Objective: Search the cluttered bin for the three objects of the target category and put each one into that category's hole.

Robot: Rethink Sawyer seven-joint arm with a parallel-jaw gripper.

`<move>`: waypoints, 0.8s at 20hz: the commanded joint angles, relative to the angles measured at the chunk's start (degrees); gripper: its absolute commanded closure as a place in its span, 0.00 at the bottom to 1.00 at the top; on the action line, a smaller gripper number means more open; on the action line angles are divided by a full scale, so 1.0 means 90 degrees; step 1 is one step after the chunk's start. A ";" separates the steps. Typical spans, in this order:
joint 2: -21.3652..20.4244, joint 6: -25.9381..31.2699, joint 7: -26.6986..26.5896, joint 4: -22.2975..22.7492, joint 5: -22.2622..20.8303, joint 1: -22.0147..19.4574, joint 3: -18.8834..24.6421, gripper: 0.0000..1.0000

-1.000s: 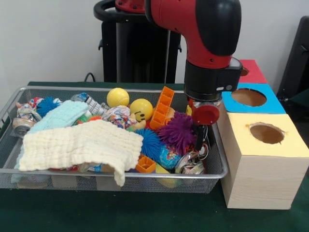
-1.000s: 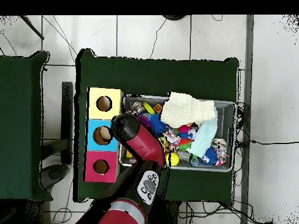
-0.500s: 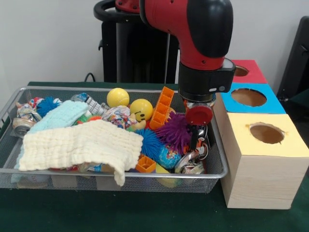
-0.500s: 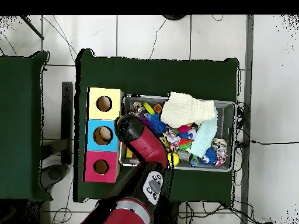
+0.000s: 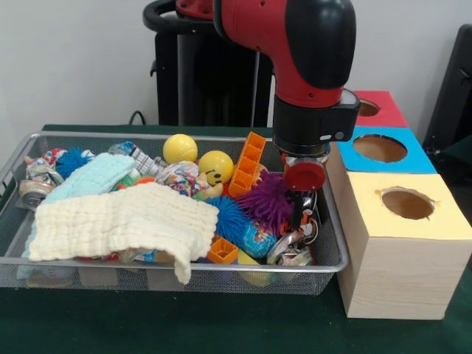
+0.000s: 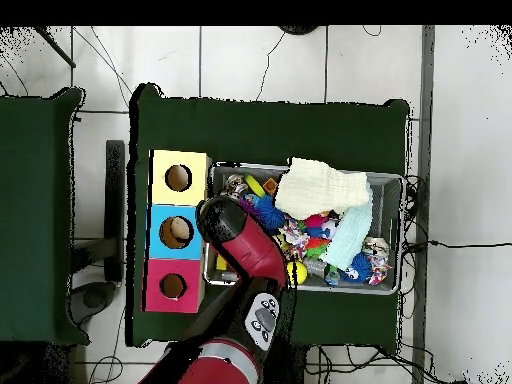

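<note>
Bin (image 5: 88,269) cluttered | gripper (image 5: 302,221) low at crushed can (image 5: 291,249) | jaw state unclear

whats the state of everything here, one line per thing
gripper: down in the bin's box-side end, over a crushed can; open or shut cannot be told
wire bin: full, cluttered
cream cloth: spread over the clutter, draped across the bin's front rim
light blue cloth: lying crumpled
crushed can: lying in the bin
yellow box: hole open
blue box: hole open
red box: hole open
</note>
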 commanded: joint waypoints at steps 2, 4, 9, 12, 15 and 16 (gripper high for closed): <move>0.0354 -0.0073 0.0751 0.0187 -0.0404 -0.0088 0.0561 0.00; 0.0352 -0.0001 0.0689 0.0158 -0.0486 -0.0108 0.0533 0.00; 0.0362 0.0115 0.0697 0.0079 -0.0657 -0.0077 0.0418 0.00; 0.0383 0.0476 0.0774 -0.0183 -0.0989 0.0108 -0.0068 0.00; 0.0292 0.0750 0.0877 -0.0256 -0.1152 0.0147 -0.0235 0.00; 0.0349 0.0743 0.0874 -0.0321 -0.1210 0.0155 -0.0299 0.00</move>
